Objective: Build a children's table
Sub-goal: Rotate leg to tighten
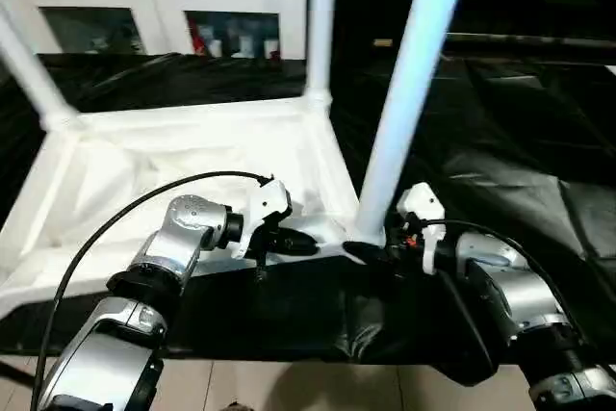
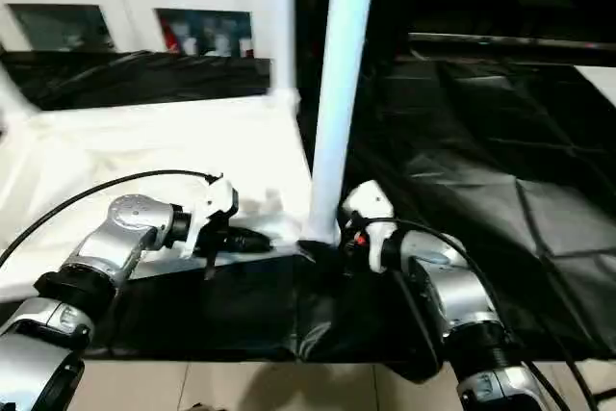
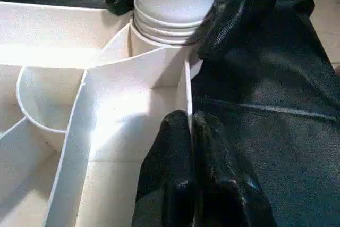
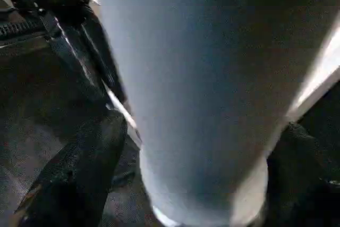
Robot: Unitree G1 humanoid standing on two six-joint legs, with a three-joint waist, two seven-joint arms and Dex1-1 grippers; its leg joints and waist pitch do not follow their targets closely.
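Head view first: children's table (image 1: 173, 156) upside down across the left and centre of frame on the black-draped worktop (image 1: 539, 141), ribbed underside up, three legs rising out of its corners. Near leg (image 1: 409, 93) planted in the corner socket at lower centre. Left hand (image 1: 294, 241) at lower centre-left, fingers pressed together against the table's near rim. Right hand (image 1: 380, 249) just right of the socket, spread wide around the base of that leg. Left wrist view: black fingertips (image 3: 183, 147) shut at the bottom, straddling the thin rim wall; threaded leg end (image 3: 172, 14) at top centre, thread rings not quite sunk into the socket. Right wrist view: leg a pale column through the middle, one black finger (image 4: 85, 163) at lower left, the other at lower right, both apart from it. Probably light, stiff, slick plastic; best gripped low on the leg for twisting, rim held steady.
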